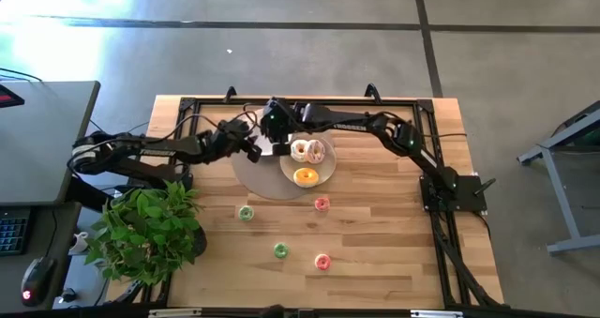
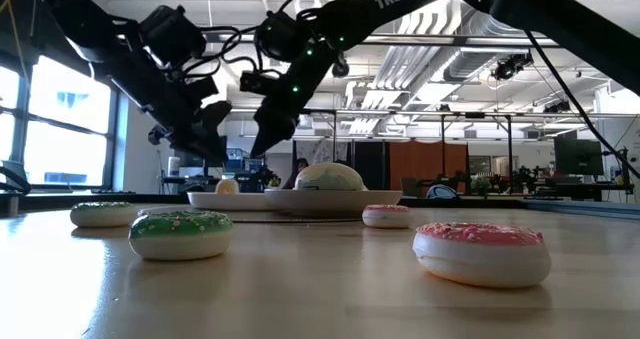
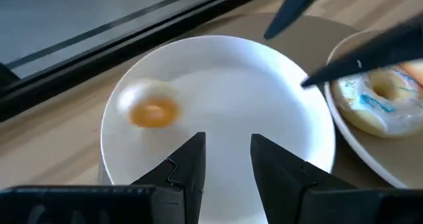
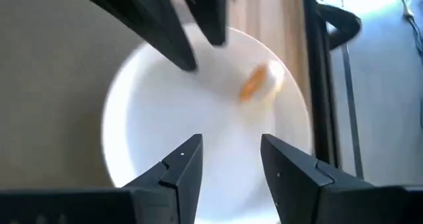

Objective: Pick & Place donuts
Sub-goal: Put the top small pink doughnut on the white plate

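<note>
Over the far middle of the bench (image 1: pixel 375 252) you have both tools meeting above a small white plate (image 3: pixel 218 112): the left tool (image 1: pixel 255 146) comes in from 9 o'clock and the right tool (image 1: pixel 274 123) from 3 o'clock, each hanging just above the plate with fingers apart and nothing between them. On that plate, in both wrist views, lies one small pale donut with an orange centre (image 3: pixel 151 109), off toward the rim and clear of both tools. Just at 3 o'clock of it you see a beige plate (image 1: pixel 328 173) with a pale rim carrying a white-frosted donut (image 1: pixel 301 150), a pink-frosted donut (image 1: pixel 317 151) touching it, and a yellow-orange donut (image 1: pixel 306 176) at 6 o'clock of those two. Both plates rest on a larger beige plate (image 1: pixel 258 177). On the bare bench nearer you lie four small donuts, well apart: a green one (image 1: pixel 246 212) at 7 o'clock of the plates, a pink one (image 1: pixel 322 204) just at 6 o'clock, a second green one (image 1: pixel 280 250) and a second pink one (image 1: pixel 322 261) nearest the front edge. A potted plant (image 1: pixel 150 229) stands at the bench's left front corner.
</note>
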{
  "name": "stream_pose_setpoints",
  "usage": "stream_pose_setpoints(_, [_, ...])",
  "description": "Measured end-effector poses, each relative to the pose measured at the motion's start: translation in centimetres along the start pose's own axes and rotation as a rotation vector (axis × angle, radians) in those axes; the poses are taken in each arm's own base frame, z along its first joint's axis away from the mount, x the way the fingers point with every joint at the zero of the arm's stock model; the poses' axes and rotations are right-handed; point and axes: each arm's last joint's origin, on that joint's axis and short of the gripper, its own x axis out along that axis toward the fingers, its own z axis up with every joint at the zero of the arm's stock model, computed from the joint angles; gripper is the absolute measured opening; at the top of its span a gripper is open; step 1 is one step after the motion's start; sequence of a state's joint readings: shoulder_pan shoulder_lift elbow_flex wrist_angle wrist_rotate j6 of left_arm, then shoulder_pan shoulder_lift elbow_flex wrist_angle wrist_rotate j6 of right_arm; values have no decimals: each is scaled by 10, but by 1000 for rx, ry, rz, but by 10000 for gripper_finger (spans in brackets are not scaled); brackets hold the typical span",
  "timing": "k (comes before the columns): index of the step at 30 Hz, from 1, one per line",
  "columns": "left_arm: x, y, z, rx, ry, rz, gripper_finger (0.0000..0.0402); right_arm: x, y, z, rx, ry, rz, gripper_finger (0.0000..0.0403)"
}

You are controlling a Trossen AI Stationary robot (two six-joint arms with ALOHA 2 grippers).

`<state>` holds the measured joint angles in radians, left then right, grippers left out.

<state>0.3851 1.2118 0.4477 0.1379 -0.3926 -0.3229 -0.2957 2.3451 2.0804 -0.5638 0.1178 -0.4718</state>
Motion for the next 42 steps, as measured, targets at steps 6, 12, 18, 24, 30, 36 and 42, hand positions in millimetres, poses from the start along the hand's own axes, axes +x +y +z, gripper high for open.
stream_pose_setpoints(6, [-5,2,5,-18,-5,-68,119,-10,0,-7,32,94,33,145])
stream_pose_setpoints(12, [-22,0,14,-35,-27,-276,119,-61,23,4,74,204,108,146])
stream_pose_setpoints(18, [-42,-1,24,-42,-63,-472,119,-98,61,-2,187,423,334,138])
stream_pose_setpoints(24, [-53,-10,23,10,-62,-614,119,-106,120,-5,203,559,402,138])
stream_pose_setpoints(30, [-61,-24,18,52,-72,-622,119,-91,188,-27,178,624,341,138])
stream_pose_setpoints(36, [-64,-28,16,59,-94,-582,119,-76,214,-50,268,646,318,138])
stream_pose_setpoints(42, [-64,-28,18,33,-110,-566,119,-73,216,-62,246,682,274,127])
